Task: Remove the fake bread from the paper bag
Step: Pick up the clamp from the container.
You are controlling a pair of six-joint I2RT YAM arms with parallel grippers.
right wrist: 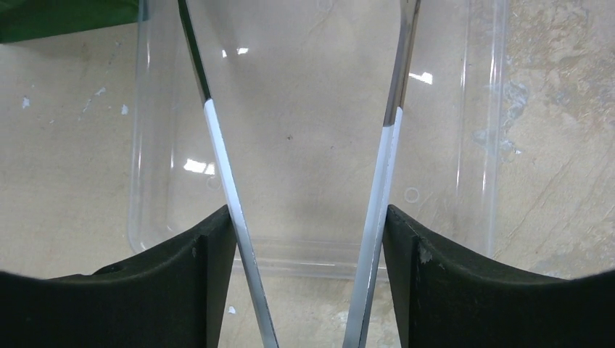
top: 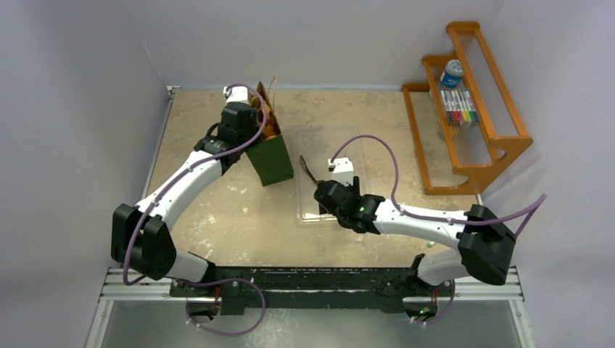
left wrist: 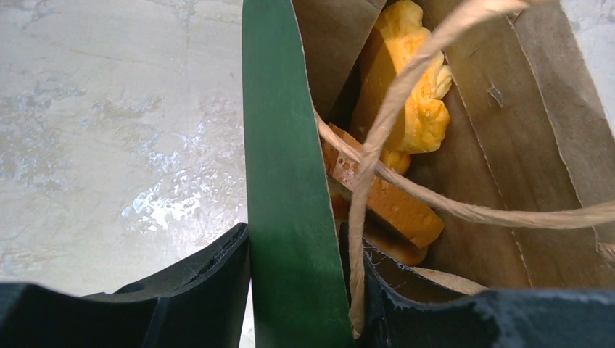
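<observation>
Clamping the green wall of the paper bag [left wrist: 279, 145], the left gripper [left wrist: 296, 250] steadies it at the top view's upper left, fake bread [left wrist: 406, 94] inside. The right gripper [right wrist: 308, 232] grips metal tongs [right wrist: 221, 167] above the clear tray [right wrist: 479, 109]. Next, the tongs should enter the bag mouth.

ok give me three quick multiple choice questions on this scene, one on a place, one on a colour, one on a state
1. Where is the bread? A inside the bag B in the right hand C on the tongs
2. The bag's outside is: A red B dark green C white
3. The left hand is: A open in the air B shut on the bag's wall C shut on the tongs
Answers: 1 A, orange pieces show inside the brown lining, and the right hand grips only tongs; 2 B, the clamped wall is green; 3 B, that wall sits pinched in it.
</observation>
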